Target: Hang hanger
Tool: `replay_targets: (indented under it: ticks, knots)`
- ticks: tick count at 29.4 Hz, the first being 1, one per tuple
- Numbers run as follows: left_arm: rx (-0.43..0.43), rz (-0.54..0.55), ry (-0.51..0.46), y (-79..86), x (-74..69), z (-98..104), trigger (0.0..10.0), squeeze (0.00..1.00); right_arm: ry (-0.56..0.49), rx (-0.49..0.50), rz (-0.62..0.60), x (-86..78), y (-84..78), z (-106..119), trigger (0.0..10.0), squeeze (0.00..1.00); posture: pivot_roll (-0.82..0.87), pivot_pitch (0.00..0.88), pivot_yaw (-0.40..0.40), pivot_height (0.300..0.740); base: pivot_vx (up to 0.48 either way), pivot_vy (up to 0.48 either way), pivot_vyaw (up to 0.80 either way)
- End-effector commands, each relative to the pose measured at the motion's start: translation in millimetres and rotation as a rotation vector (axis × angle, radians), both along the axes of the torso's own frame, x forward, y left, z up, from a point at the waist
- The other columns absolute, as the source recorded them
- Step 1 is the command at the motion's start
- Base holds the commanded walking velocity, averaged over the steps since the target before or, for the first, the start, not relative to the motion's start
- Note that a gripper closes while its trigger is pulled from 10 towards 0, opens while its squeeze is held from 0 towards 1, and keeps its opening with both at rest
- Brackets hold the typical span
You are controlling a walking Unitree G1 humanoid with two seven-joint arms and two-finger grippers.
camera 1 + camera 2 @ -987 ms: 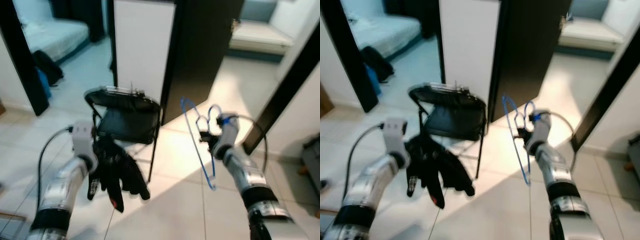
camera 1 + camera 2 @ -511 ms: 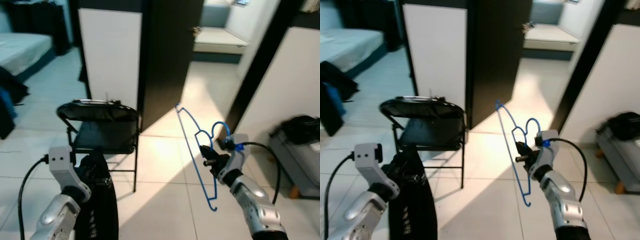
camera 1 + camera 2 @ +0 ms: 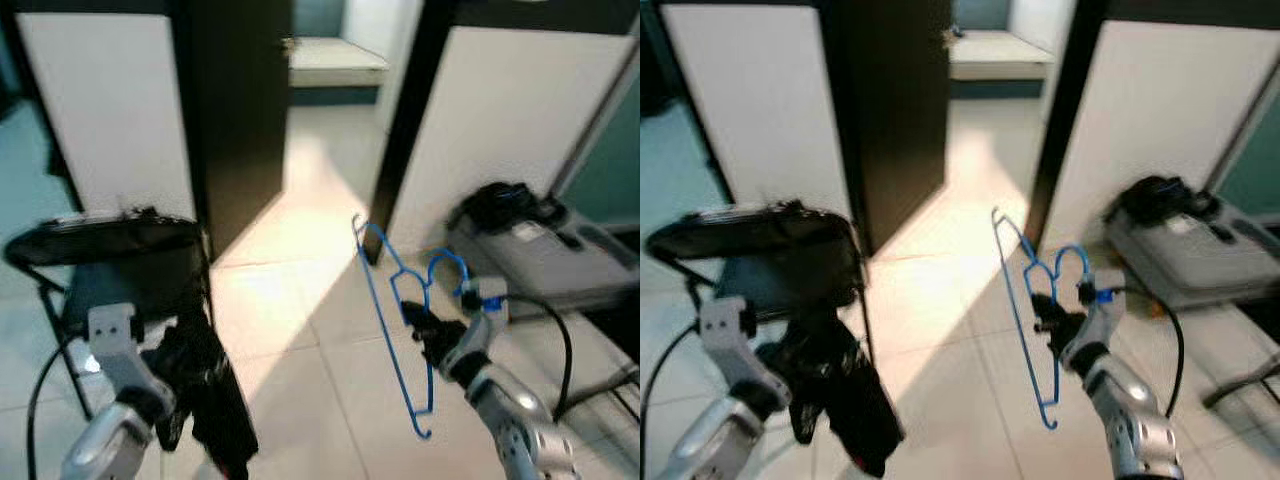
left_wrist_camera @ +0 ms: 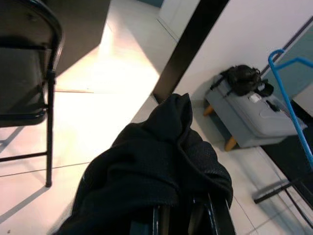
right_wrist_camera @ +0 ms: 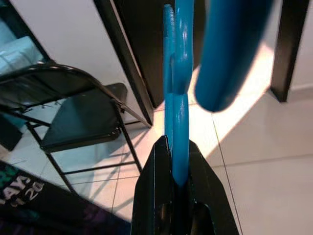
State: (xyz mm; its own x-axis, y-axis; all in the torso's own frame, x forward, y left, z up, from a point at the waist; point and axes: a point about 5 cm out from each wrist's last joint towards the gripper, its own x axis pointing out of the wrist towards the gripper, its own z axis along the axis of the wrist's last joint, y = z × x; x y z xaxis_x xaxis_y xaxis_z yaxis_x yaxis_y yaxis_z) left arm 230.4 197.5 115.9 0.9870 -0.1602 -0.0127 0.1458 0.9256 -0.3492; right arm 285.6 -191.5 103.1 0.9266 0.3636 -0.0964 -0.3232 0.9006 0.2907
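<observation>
Blue hanger (image 3: 395,320) clamped in right gripper (image 3: 418,322); one black garment (image 3: 835,385) in left gripper (image 4: 183,215).

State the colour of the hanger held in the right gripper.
The hanger is blue; the right eye view shows it best, pinched in the right gripper.

**Tiled floor and what stands on it**

The pale tiled floor (image 3: 300,300) carries a black folding chair (image 3: 770,250) just behind the left gripper (image 4: 183,220), and a grey bench (image 3: 540,250) with a black bag (image 3: 495,200) on top, beyond the right gripper (image 3: 420,325)
</observation>
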Motion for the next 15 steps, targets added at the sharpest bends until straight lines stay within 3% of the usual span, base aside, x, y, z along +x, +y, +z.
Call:
replay_targets:
  ticks: [1, 7, 15]
  knots:
    - [-0.016, -0.005, -0.021, -4.8, 2.3, 4.9, 10.0, 0.00, 0.002, -0.007, 0.003, 0.0, -0.9, 2.6, 10.0, 0.00, 0.02, 0.000, -0.053, 0.740, 0.000, 0.000, -0.80]
    - [0.015, -0.061, -0.044, -16.6, 20.6, 8.4, 10.0, 0.00, -0.003, -0.008, 0.010, 1.3, 1.4, 6.9, 10.0, 0.00, -0.02, 0.000, -0.027, 0.740, 0.000, 0.000, -0.80]
    - [0.005, -0.060, -0.023, -14.6, 19.3, 9.3, 10.0, 0.00, -0.002, 0.005, 0.008, 2.8, 1.5, 12.9, 10.0, 0.00, 0.00, 0.000, -0.035, 0.740, 0.000, 0.000, -0.80]
